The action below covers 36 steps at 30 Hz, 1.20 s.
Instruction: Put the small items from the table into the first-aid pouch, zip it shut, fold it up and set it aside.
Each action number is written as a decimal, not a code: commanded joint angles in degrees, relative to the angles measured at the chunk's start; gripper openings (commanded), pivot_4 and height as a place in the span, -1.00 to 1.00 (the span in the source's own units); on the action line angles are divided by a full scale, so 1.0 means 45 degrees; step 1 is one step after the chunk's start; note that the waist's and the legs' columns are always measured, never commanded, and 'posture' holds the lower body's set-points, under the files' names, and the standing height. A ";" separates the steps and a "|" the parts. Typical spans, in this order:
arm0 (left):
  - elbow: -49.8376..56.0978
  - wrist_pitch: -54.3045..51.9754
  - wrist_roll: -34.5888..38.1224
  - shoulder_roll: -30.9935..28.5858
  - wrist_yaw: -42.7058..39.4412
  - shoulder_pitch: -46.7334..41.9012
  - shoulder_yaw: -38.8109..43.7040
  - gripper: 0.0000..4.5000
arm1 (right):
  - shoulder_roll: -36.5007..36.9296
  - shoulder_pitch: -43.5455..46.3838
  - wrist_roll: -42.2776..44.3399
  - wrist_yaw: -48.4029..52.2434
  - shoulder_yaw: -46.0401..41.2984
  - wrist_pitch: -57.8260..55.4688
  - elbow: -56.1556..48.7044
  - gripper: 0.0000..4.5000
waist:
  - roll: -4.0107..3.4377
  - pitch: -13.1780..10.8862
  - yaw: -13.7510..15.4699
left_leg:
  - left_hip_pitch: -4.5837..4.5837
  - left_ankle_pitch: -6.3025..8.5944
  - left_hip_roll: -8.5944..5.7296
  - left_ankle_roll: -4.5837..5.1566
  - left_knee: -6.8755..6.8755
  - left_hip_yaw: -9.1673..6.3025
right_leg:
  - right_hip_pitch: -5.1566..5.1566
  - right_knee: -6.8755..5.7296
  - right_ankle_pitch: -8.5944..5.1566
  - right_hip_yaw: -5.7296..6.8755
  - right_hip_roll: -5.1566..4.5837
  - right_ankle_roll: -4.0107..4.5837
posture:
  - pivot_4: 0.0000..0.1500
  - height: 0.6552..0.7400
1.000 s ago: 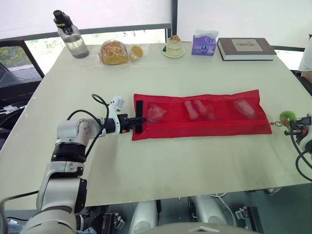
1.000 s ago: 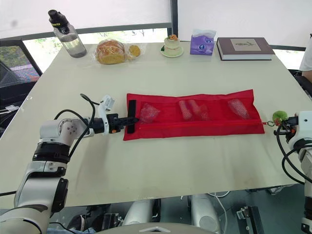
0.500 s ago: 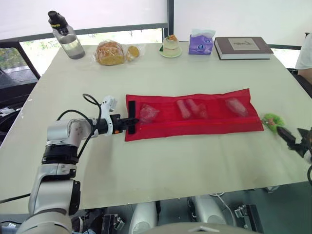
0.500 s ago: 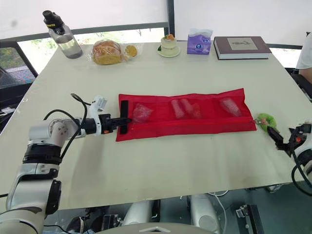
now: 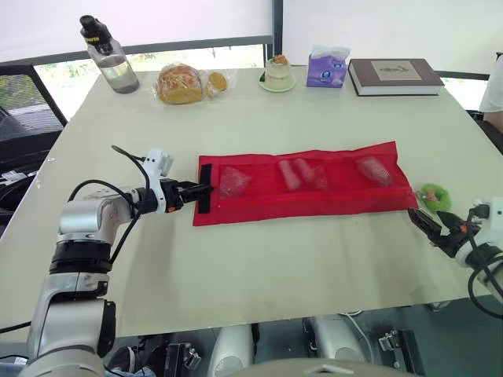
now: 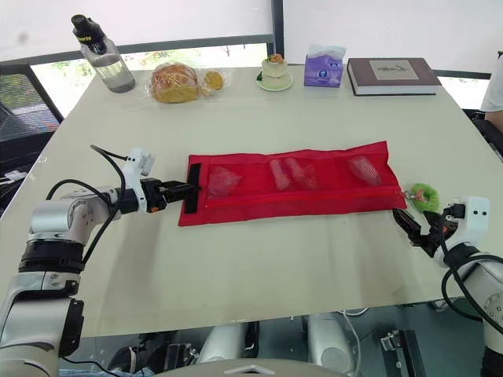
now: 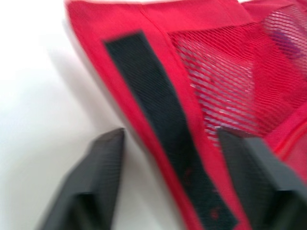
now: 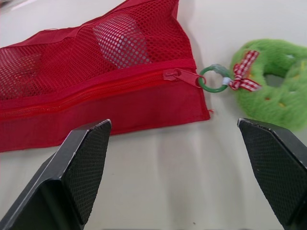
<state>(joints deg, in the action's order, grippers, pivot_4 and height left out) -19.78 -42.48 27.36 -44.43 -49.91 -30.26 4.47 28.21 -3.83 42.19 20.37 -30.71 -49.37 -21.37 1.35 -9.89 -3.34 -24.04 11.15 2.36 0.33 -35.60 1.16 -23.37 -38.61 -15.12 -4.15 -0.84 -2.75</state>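
The red mesh first-aid pouch (image 5: 314, 196) lies flat and unfolded across the table's middle. Small clear-wrapped items sit in its three pockets (image 5: 233, 181) (image 5: 302, 174) (image 5: 376, 169). My left gripper (image 5: 194, 191) is open at the pouch's left end, its fingers (image 7: 96, 172) either side of the black velcro strip (image 7: 158, 129). The zip pull (image 8: 180, 75) sits at the pouch's right end, with a green ring and a green plush charm (image 5: 435, 196) lying on the table. My right gripper (image 5: 426, 225) is open just in front of the charm, touching nothing.
Along the table's far edge stand a water bottle (image 5: 110, 56), bagged bread (image 5: 182, 84), a small cake on a plate (image 5: 278, 72), a purple tissue pack (image 5: 328, 69) and a book (image 5: 395, 76). A person's sleeve (image 5: 493, 86) shows at the right edge.
Both grippers have opened: the left let go of the pouch's velcro end, the right released the green charm and drew back towards the table's near edge. The camera shifted.
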 commanded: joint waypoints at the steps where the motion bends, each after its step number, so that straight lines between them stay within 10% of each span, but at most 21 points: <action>1: 0.1107 0.1334 -0.0097 -0.0067 -0.0423 0.0016 0.0520 0.98 | -0.0310 0.0283 0.0205 -0.0259 0.0036 0.0221 -0.0024 1.00 | 0.0007 -0.0003 0.0040 | -0.0015 0.0000 -0.0001 0.0000 0.0000 0.0000 | -0.0010 0.0003 0.0007 0.0002 -0.0005 -0.0004 | 1.00 1.00; 19: 0.7912 0.1504 0.2327 0.0002 -0.3605 -0.0574 -0.0273 0.98 | -0.0749 0.0551 0.0048 -0.1080 -0.0010 0.0464 0.0652 1.00 | 0.0014 -0.0006 0.0211 | -0.0162 0.0000 -0.0023 0.0001 -0.0053 -0.0016 | -0.0058 0.0056 0.0029 0.0058 0.0004 -0.0028 | 1.00 1.00; 36: 0.8936 0.1033 0.3000 -0.0170 -0.4433 -0.0905 -0.0742 0.98 | -0.1633 0.1657 0.0273 -0.0925 0.0633 0.0806 0.2356 1.00 | 0.0030 0.0002 0.0165 | -0.0150 -0.0001 -0.0003 0.0004 -0.0153 -0.0025 | -0.0038 0.0008 0.0034 0.0049 0.0037 -0.0073 | 1.00 1.00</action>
<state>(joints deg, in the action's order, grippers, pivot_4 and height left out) 18.27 -38.33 40.02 -44.77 -69.69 -33.78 0.57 21.67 3.20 41.87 15.60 -28.11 -45.84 -11.85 1.49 -9.88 -2.60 -24.71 11.15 2.38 0.35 -36.34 1.05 -23.54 -38.59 -14.95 -3.94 -0.64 -3.07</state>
